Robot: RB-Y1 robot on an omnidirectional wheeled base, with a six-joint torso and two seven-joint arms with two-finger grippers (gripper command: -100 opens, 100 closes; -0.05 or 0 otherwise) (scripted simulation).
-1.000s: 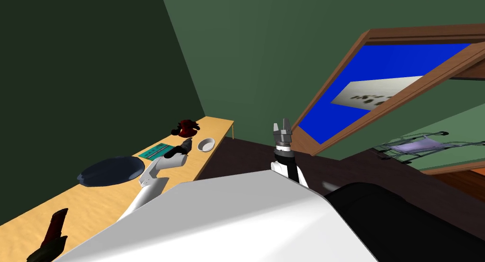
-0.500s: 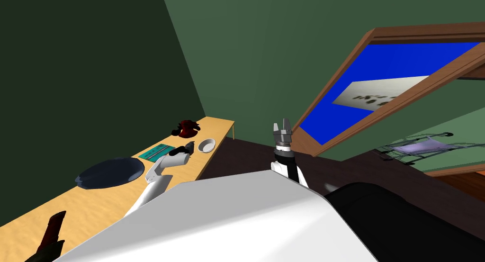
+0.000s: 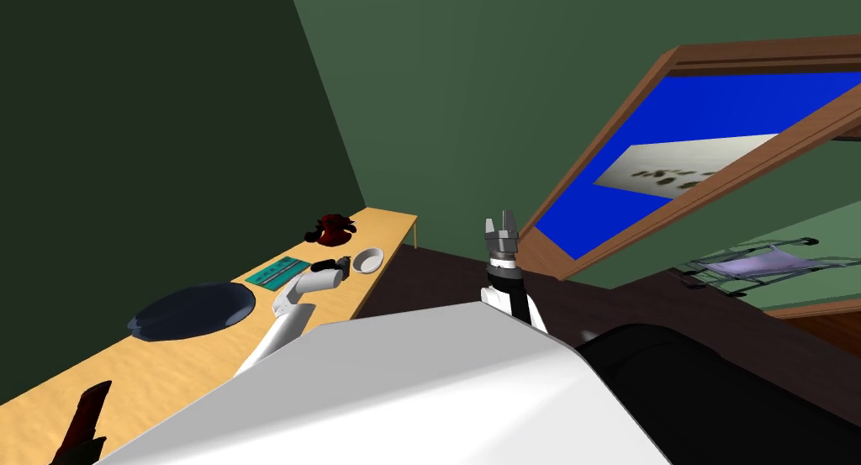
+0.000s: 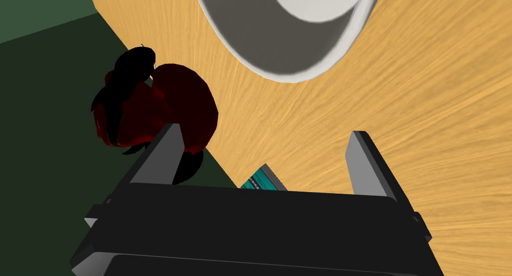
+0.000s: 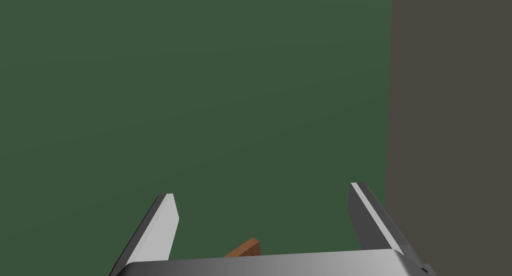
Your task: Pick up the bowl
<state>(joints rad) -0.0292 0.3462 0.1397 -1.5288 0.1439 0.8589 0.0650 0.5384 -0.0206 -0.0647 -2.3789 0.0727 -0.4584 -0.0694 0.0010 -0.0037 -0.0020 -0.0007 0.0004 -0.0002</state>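
Just beyond the spread left end effector (image 4: 265, 131) sits the bowl (image 4: 280, 38).

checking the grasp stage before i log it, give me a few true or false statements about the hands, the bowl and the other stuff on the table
1. The left hand is open, with the round white bowl ahead of its fingers, not between them. True.
2. The right hand holds the bowl. False: it is open and empty, and the bowl sits on the light wooden table.
3. A dark red and black object lies on the table near the bowl. True.
4. The flat teal rectangular card lies inside the bowl. False: it lies on the table, between the bowl and the dark blue round plate.
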